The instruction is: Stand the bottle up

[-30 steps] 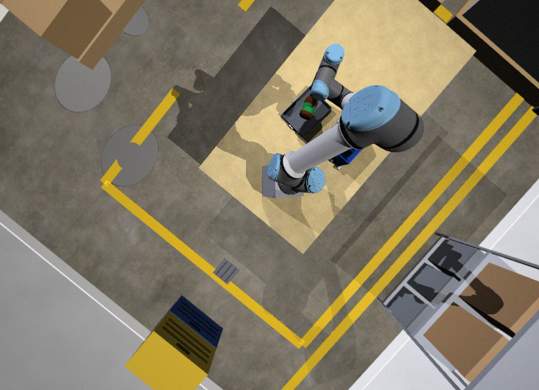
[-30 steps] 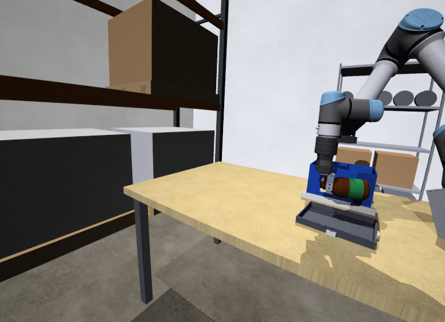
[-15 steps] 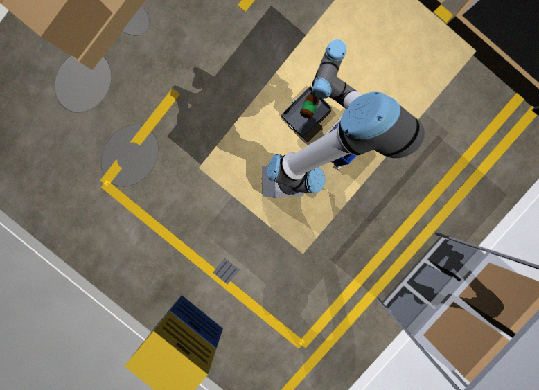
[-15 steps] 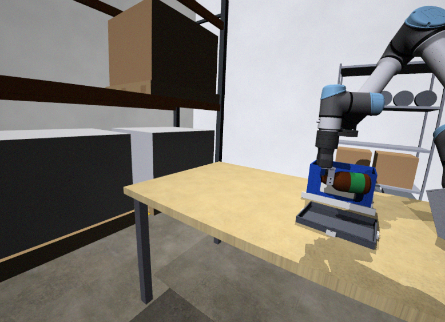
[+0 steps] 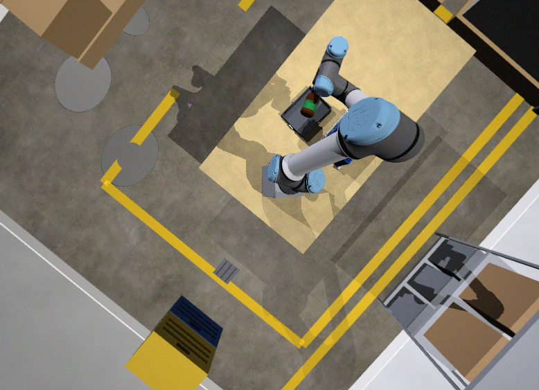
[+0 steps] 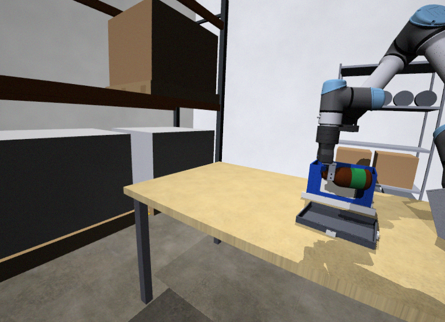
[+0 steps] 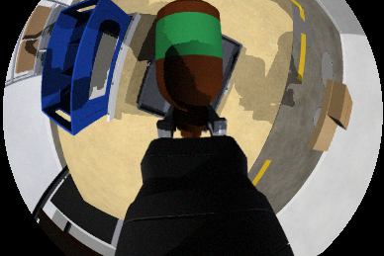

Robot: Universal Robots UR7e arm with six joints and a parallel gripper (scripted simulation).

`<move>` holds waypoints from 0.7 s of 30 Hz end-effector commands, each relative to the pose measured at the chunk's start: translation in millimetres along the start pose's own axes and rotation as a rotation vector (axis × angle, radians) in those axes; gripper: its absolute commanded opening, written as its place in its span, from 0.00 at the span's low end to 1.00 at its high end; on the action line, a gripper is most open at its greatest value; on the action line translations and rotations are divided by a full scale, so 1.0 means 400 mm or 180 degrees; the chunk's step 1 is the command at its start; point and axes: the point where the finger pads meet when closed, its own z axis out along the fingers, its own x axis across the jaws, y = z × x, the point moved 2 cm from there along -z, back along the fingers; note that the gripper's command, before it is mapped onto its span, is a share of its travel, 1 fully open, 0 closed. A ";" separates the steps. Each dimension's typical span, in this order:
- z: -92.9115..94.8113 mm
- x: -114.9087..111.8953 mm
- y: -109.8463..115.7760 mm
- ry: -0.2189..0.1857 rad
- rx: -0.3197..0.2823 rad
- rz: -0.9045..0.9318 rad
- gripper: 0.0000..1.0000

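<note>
A brown bottle with a green label [image 5: 309,105] [image 6: 357,178] [image 7: 188,37] hangs lying nearly level in the air, clearly above the dark grey tray [image 5: 296,118] [image 6: 323,218] [image 7: 149,97]. My gripper [image 6: 329,174] [image 7: 190,112] points down and is shut on the bottle's neck. The bottle's base points away from the fingers, to the right in the exterior view. The tray lies flat on the table with nothing else seen in it. The blue crate [image 5: 343,162] [image 6: 313,180] [image 7: 111,9] stands upright beside the tray, behind the bottle in the exterior view. My arm hides part of the crate in the top view.
A pale strip [image 6: 337,202] [image 7: 121,66] runs along the crate's lower side facing the tray. The wooden table [image 5: 404,41] [image 6: 222,193] carries the tray and crate, and its front edge runs near the tray in the exterior view. Shelves with cardboard boxes stand beyond the table.
</note>
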 end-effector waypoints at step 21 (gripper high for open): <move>-0.036 0.000 0.001 0.0001 -0.0004 0.0001 0.00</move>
